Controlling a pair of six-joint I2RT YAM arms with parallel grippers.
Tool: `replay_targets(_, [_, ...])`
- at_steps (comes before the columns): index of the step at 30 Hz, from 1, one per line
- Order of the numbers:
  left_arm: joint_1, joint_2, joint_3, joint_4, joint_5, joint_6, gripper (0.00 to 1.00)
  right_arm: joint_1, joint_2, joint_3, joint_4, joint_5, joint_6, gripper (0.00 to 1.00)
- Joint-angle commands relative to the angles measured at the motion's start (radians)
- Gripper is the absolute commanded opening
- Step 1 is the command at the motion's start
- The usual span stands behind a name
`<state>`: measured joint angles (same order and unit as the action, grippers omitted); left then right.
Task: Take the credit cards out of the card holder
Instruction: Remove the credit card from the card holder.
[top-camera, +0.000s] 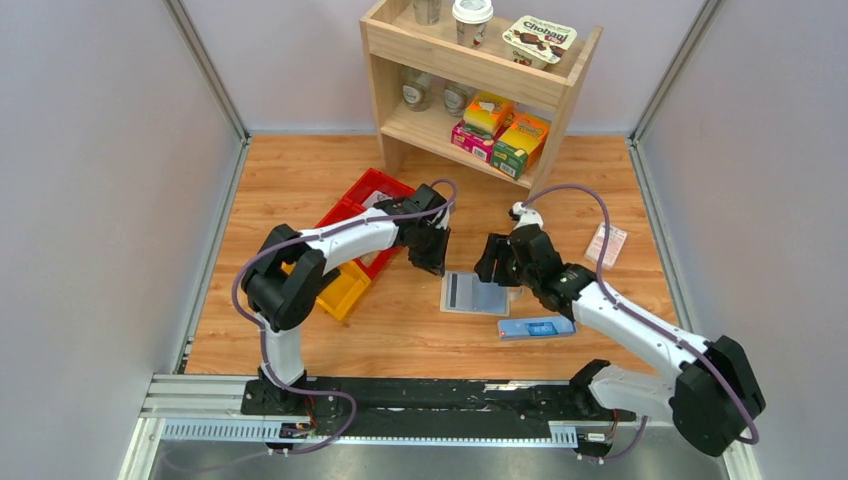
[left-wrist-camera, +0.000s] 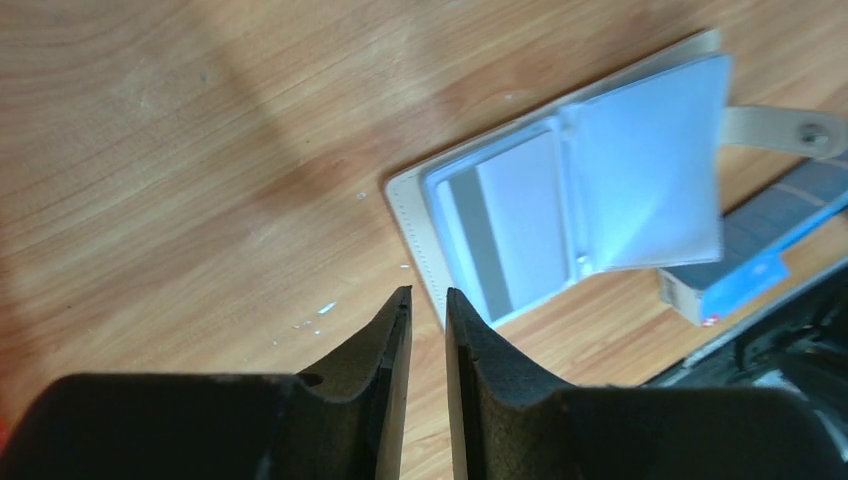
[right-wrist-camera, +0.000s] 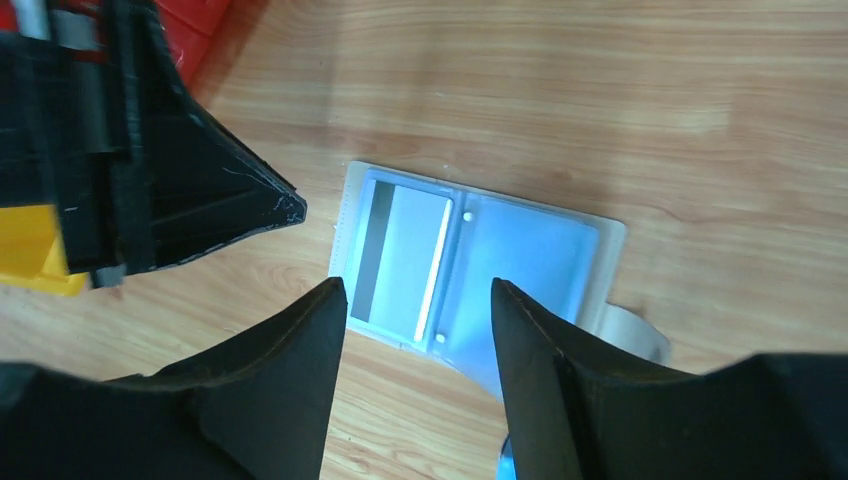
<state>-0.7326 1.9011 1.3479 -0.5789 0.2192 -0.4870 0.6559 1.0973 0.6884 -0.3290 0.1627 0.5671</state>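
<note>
The card holder (top-camera: 475, 294) lies open on the wooden table, cream edge outward and pale blue lining up. A credit card (right-wrist-camera: 400, 255) with a dark stripe sits in its left pocket (left-wrist-camera: 510, 225). In the left wrist view a blue inner leaf (left-wrist-camera: 650, 170) stands a little raised on the holder (left-wrist-camera: 420, 215). My left gripper (left-wrist-camera: 428, 292) hovers just off the holder's left edge, with a narrow slit between its jaws and nothing in it. My right gripper (right-wrist-camera: 418, 283) is open above the holder's (right-wrist-camera: 610, 235) far edge and holds nothing.
A long blue box (top-camera: 536, 327) lies just right of the holder. A pink-white packet (top-camera: 606, 243) lies farther right. Red (top-camera: 365, 195) and yellow bins (top-camera: 343, 290) stand on the left under my left arm. A wooden shelf (top-camera: 480, 80) with groceries stands at the back.
</note>
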Motion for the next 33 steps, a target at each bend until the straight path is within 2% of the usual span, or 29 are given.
replay_targets(1, [-0.004,-0.060,0.031,0.073,0.034,-0.053,0.27,-0.073,0.097,-0.042,0.227,-0.299,0.016,0.55])
replay_targets(6, [-0.004,0.006,0.042,0.070,0.062,-0.059,0.27,-0.133,0.229,-0.101,0.410,-0.451,0.068,0.46])
replay_targets(11, [-0.004,0.071,0.056,0.062,0.115,-0.048,0.26,-0.168,0.344,-0.147,0.516,-0.520,0.105,0.45])
replay_targets(16, [-0.004,0.128,0.091,0.022,0.132,-0.025,0.25,-0.188,0.446,-0.162,0.553,-0.566,0.099,0.45])
replay_targets(23, [-0.004,0.182,0.100,-0.019,0.112,-0.005,0.23,-0.196,0.483,-0.156,0.590,-0.624,0.097,0.45])
replay_targets(33, [-0.008,0.197,0.115,-0.078,0.029,0.019,0.22,-0.197,0.457,-0.151,0.691,-0.723,0.143,0.37])
